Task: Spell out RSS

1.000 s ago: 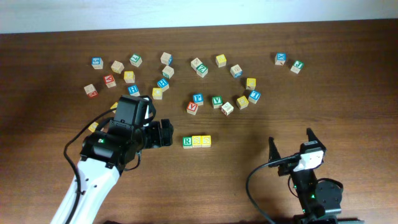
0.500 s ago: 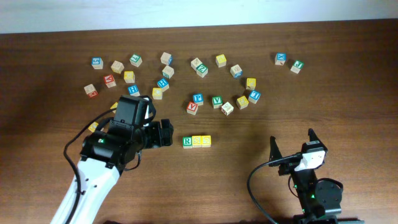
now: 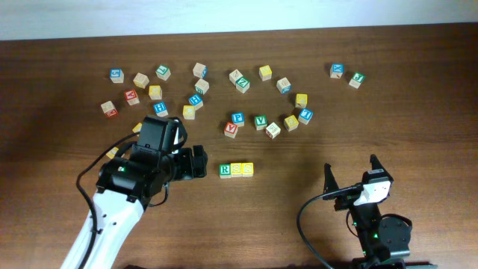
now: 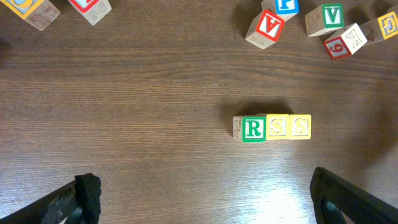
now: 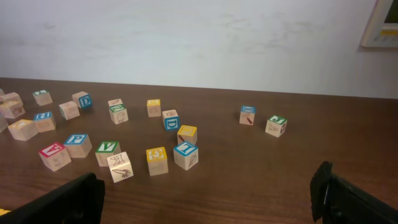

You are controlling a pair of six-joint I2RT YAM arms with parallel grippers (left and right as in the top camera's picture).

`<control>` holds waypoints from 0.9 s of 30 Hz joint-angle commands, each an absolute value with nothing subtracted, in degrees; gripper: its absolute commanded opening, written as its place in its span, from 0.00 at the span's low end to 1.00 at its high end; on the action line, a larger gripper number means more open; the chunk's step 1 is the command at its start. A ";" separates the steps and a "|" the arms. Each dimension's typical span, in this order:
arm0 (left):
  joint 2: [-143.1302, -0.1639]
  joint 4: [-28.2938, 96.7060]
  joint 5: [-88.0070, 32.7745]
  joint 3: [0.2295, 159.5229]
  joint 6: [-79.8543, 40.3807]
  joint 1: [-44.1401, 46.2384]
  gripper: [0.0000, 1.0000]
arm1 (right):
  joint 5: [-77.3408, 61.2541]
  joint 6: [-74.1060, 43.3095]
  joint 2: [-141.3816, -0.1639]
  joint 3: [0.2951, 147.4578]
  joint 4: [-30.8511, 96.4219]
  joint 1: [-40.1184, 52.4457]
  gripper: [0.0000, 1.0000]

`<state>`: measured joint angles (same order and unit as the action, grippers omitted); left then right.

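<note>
R [image 3: 225, 169], middle S [image 3: 236, 169] and end S [image 3: 247, 169] sit touching in a row on the surface [image 3: 284, 194]. The left pincer [image 3: 200, 161] is spread wide and empty near the R. The right pincer [image 3: 349, 169] is spread wide and empty, well apart.

My table [image 3: 388, 127] is dark brown wood, its grain running along its length, evenly lit with a soft sheen. Behind the table's far edge stands a plain pale wall [image 5: 186, 43]. High on it, above the table's right end, I see the corner of a framed board [image 5: 380, 25].
</note>
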<state>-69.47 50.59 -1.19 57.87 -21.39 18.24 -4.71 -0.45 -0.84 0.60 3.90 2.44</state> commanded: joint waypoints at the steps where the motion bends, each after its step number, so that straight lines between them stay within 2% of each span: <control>1: -69.41 50.68 -0.45 58.33 -20.93 17.98 0.99 | -4.03 -0.89 -0.19 0.32 4.32 2.22 0.98; 5: -64.45 50.63 -0.14 55.00 -19.79 17.93 0.99 | -4.03 -0.89 -0.19 0.32 4.32 2.22 0.98; 8: -54.78 46.87 -0.16 45.98 -19.77 17.91 0.99 | -4.03 -0.89 -0.19 0.32 4.32 2.22 0.98; 12: -34.50 32.34 -0.16 26.09 -19.57 17.93 0.99 | -4.03 -0.89 -0.19 0.32 4.32 2.22 0.98; 15: -24.16 26.61 -0.45 17.10 -19.59 17.93 0.99 | -4.03 -0.89 -0.19 0.32 4.29 2.22 0.98; 23: -11.81 14.46 -2.61 4.69 -18.57 17.65 0.99 | -4.03 -0.89 -0.19 0.32 4.29 2.22 0.98; 25: -9.45 8.01 -8.21 2.44 -13.15 14.87 0.99 | -4.03 -0.89 -0.19 0.32 4.29 2.22 0.98; 27: -8.21 7.44 -8.16 2.17 -13.17 13.23 0.99 | -4.03 -0.89 -0.19 0.32 4.32 2.22 0.98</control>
